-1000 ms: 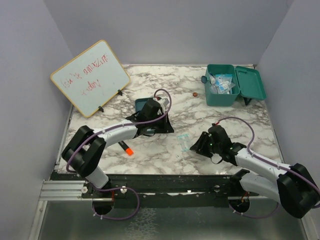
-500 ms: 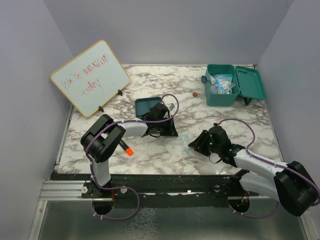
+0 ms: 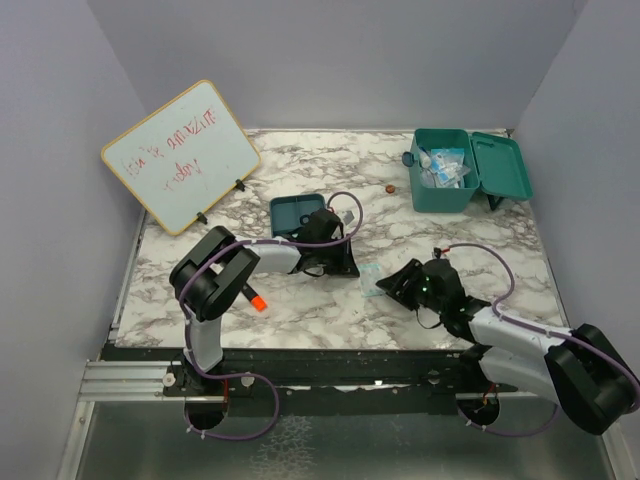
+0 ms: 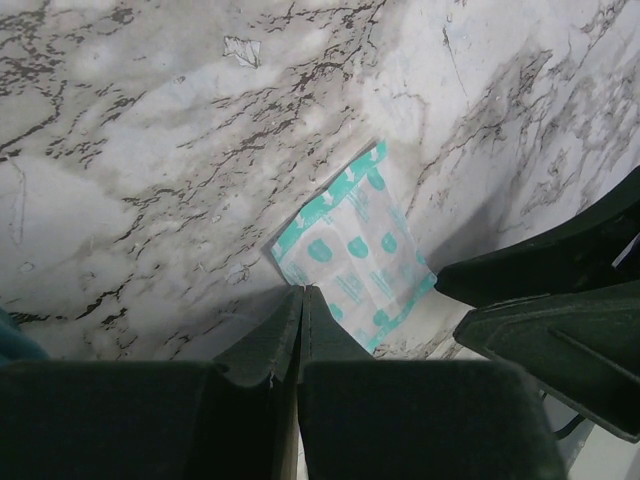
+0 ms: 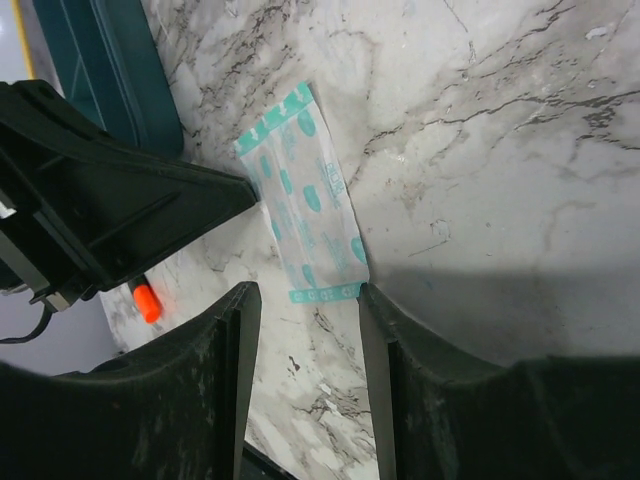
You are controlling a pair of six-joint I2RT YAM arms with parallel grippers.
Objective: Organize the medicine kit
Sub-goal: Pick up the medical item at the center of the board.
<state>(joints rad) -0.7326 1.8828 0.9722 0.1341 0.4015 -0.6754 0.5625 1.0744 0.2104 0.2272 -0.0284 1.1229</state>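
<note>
Pale lilac walls (image 3: 350, 60) enclose a marble table (image 3: 300, 160). The medicine kit (image 3: 445, 192) stands lid-open at the far right corner, well apart from both pincers. The left gripper (image 4: 300, 292) is pressed closed on nothing, just beside a teal-printed packet (image 4: 355, 255). The right gripper (image 5: 303, 300), half spread and empty, has the packet's end between its fingers.

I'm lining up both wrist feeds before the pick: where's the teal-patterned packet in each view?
Top: packet just below centre, between the two arms' tips.
Left wrist: packet at centre, just beyond the shut left gripper.
Right wrist: packet upper centre-left, its near end at the gap of the open right gripper.
Shared landmark: the left gripper's tip, right beside the packet in all three views.
</note>
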